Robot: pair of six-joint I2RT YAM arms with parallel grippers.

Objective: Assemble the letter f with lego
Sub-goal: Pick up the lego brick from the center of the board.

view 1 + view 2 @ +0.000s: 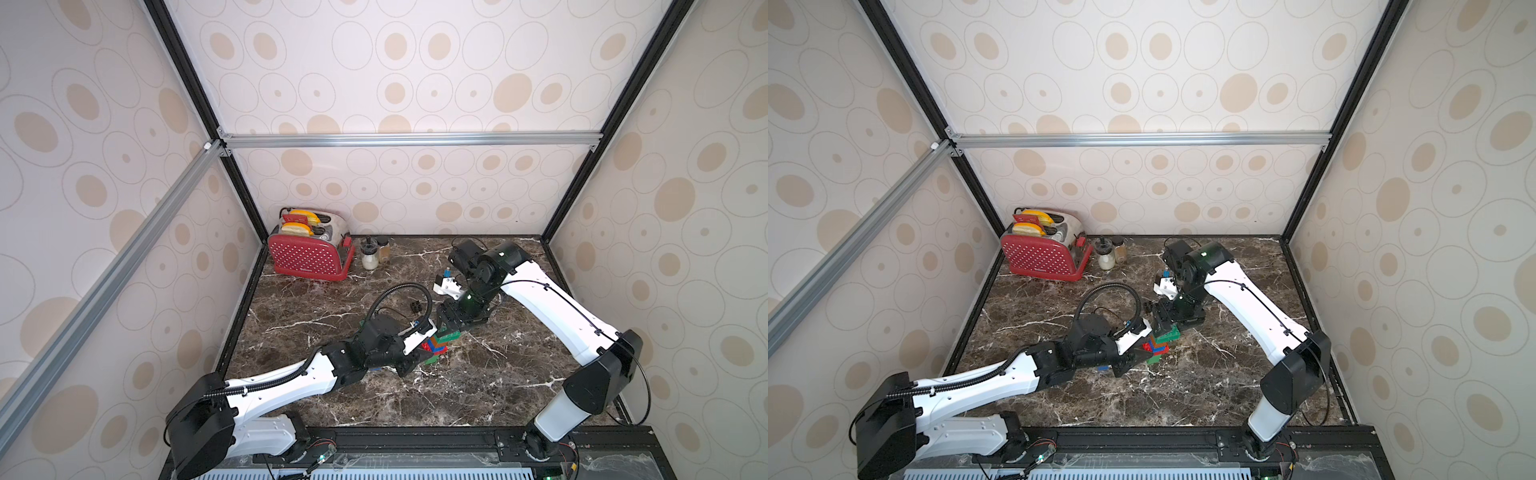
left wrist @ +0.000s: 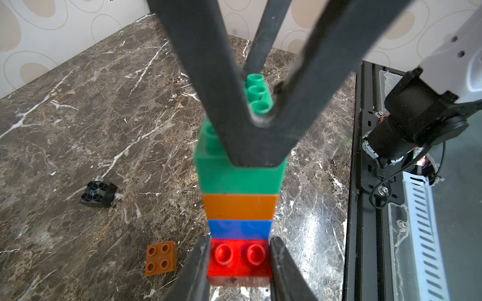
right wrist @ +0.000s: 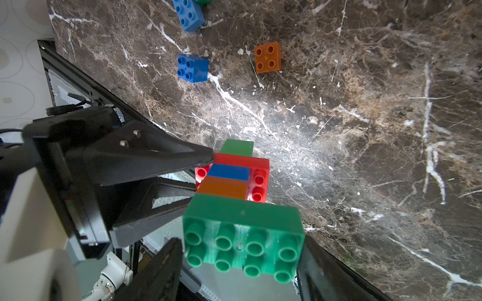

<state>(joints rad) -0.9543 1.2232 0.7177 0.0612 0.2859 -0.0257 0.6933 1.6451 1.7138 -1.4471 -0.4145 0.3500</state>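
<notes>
The lego tower [image 1: 437,347] was held in the air above mid-counter [image 1: 478,386], between both arms. The left claw [image 2: 240,238] was clamped on its red brick [image 2: 240,263]. The right claw [image 3: 241,247] straddled the top green oblong brick [image 3: 242,229]; whether it was pinching could not be told. A black brick [image 2: 98,194], an orange brick [image 2: 161,258] and a blue brick [image 3: 192,68] lay loose nearby.

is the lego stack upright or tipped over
Upright: the lego stack rises green over orange, blue, red; left gripper clamps the red brick.
</notes>
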